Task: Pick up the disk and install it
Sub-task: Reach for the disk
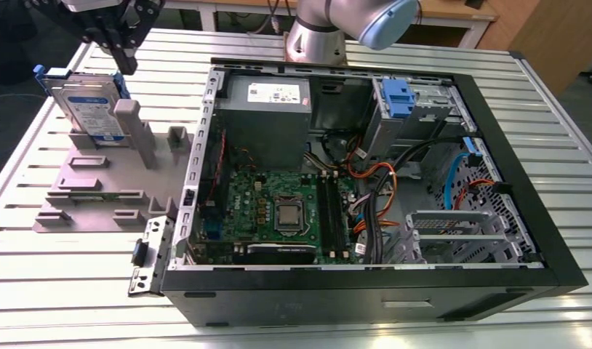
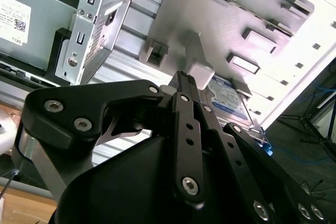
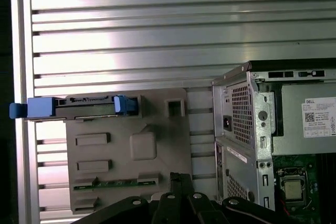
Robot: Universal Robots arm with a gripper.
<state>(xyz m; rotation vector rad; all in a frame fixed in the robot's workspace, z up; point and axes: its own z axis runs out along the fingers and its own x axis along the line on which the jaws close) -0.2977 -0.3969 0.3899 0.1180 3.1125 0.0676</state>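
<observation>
Tabletop (image 1: 73, 291): slatted aluminium profile.
Computer case (image 1: 374, 294): laid on its side, opened, at the exterior view's right.
Grey fixture (image 1: 92, 193): placed on the tabletop beside the case.
Power supply (image 1: 267, 120): mounted adjoining the motherboard (image 1: 276, 196).

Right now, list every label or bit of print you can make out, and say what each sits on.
White label on the grey metal box: a brand word and a code square; the other print is too small to read.
White-and-blue label on the disk: too blurred to read.
Nothing else is legible.
</observation>
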